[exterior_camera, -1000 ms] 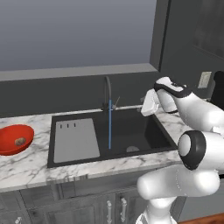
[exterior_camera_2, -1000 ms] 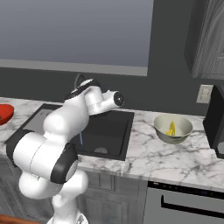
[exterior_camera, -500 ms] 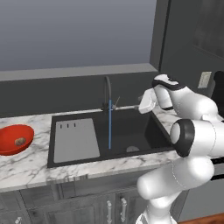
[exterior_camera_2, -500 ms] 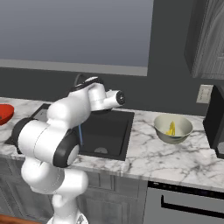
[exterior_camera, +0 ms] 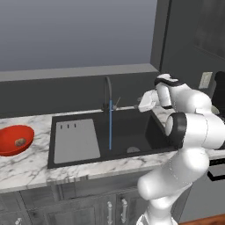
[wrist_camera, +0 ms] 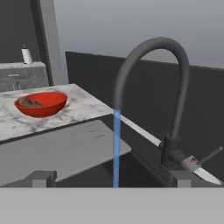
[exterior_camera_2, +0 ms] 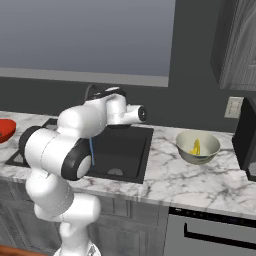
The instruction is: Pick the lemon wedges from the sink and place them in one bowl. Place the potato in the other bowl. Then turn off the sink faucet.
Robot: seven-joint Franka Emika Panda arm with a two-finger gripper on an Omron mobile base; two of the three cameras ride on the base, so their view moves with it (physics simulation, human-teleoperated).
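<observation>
Water (exterior_camera: 110,125) runs in a blue stream from the dark gooseneck sink faucet (exterior_camera: 107,91) into the black sink (exterior_camera: 132,127). My gripper (exterior_camera: 141,104) hovers just right of the faucet, above the sink's back right corner. In the hand view its fingertips (wrist_camera: 41,178) stand wide apart, open and holding nothing, with the faucet (wrist_camera: 153,83) and its side lever (wrist_camera: 205,156) close ahead. The potato (exterior_camera: 19,142) lies in the red bowl (exterior_camera: 13,134) on the left counter. A yellow lemon wedge (exterior_camera_2: 195,146) rests in the grey-beige bowl (exterior_camera_2: 199,140) right of the sink.
A grey drainboard panel (exterior_camera: 77,140) covers the sink's left part, and a round drain (exterior_camera: 133,150) sits in the basin floor. A dark wall runs behind the counter. A dark appliance (exterior_camera_2: 246,137) stands at the far right beside a wall outlet (exterior_camera_2: 233,107).
My hand has crept slightly left toward the faucet and the arm's elbow has swung round. The jaws stay wide open, and the water keeps running.
</observation>
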